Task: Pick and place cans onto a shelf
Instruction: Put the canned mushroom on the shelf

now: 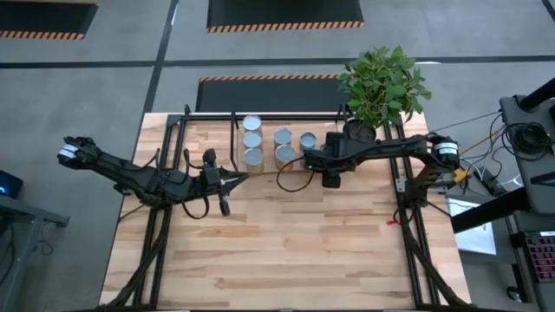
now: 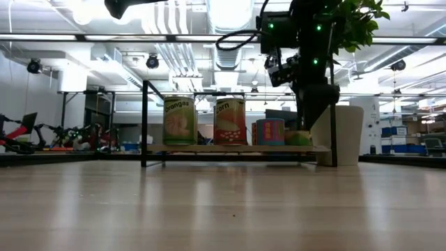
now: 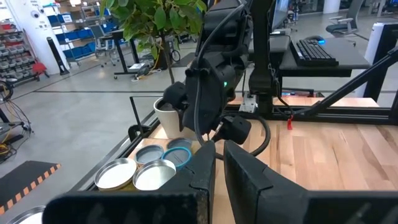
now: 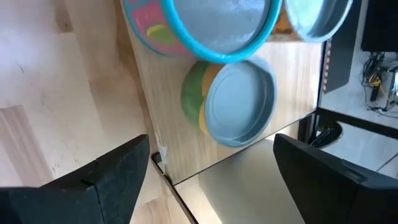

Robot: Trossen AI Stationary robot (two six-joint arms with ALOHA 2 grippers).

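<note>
Several cans with silvery tops [image 1: 252,139] stand upright in rows on the shelf's wooden board [image 2: 209,148], a low black-barred rack [image 1: 208,114] at the table's far side. In the low view they include an orange-labelled can [image 2: 180,120], a corn can [image 2: 230,120], a pink-and-blue can [image 2: 270,131] and a low green can [image 2: 298,138]. My right gripper [image 4: 211,168] is open and empty above the shelf's right end, its fingers wide on either side of the green can [image 4: 239,102] below. My left gripper [image 1: 236,178] is shut and empty, raised just in front of the shelf.
A white pot [image 2: 345,134] with a leafy plant [image 1: 381,82] stands right of the shelf, close to my right arm [image 1: 381,149]. The bare tabletop [image 1: 286,243] stretches from the shelf to the near edge. Black frame rails [image 1: 408,225] run along both table sides.
</note>
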